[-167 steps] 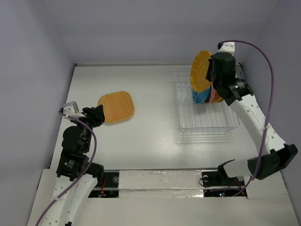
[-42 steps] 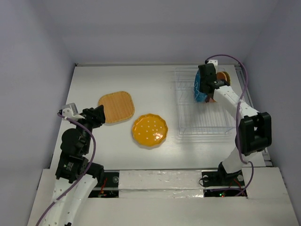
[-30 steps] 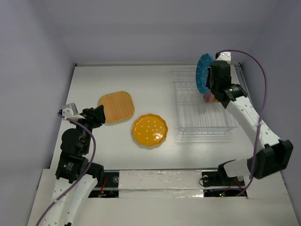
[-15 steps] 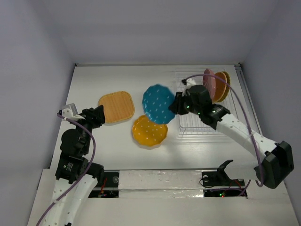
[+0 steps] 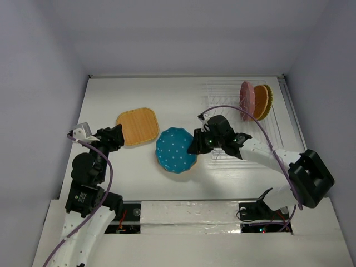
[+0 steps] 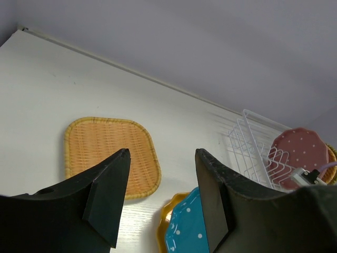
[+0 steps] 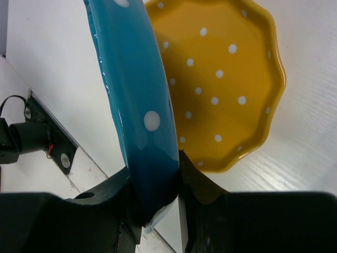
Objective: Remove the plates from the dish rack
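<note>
Our right hand (image 7: pixel 154 190) clamps the rim of the teal plate (image 5: pixel 176 149), holding it over the yellow dotted plate (image 7: pixel 221 89) that lies on the surface (image 5: pixel 167 94). Whether the two touch we cannot tell. The woven orange plate (image 5: pixel 138 126) lies flat just beside them. In the dish rack (image 5: pixel 222 97) a pink plate (image 5: pixel 247 100) stands upright, with an orange plate (image 5: pixel 261 102) behind it. Our left hand (image 5: pixel 115 136) hovers near the woven orange plate, jaws apart and empty.

Soft, even overhead light leaves the white tabletop (image 5: pixel 167 94) bright with only faint shadows, a sheen streaks the rim of the glossy teal dotted plate (image 7: pixel 138 105), and the left gripper (image 6: pixel 161 154) shows close black fingers (image 6: pixel 105 195), dark and slightly blurred.
</note>
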### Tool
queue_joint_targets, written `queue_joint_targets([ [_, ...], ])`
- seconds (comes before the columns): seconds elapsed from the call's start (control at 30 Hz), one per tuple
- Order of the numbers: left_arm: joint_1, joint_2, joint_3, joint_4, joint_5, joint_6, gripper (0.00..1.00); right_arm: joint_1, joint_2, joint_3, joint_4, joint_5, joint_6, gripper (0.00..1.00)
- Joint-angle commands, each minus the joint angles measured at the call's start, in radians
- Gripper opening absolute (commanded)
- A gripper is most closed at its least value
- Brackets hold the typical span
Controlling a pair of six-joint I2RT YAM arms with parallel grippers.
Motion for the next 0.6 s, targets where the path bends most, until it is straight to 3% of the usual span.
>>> queue_joint_targets([
  [0.0,0.002,0.003,-0.005,0.037,0.003,0.001,0.49,-0.005,0.014,0.021,0.213,-0.062,0.041,0.0],
  [0.07,0.002,0.003,-0.005,0.037,0.003,0.001,0.49,-0.005,0.032,0.023,0.205,-0.059,0.039,0.0],
  [0.23,0.002,0.004,-0.005,0.037,0.003,0.001,0.49,-0.005,0.082,0.032,0.184,-0.056,0.032,0.13],
  [0.37,0.002,0.004,-0.005,0.037,0.003,0.001,0.49,0.015,0.103,0.064,0.106,-0.006,0.003,0.47],
  [0.57,0.002,0.003,-0.007,0.039,0.003,0.001,0.49,0.049,0.12,0.115,-0.037,0.116,-0.057,0.74],
])
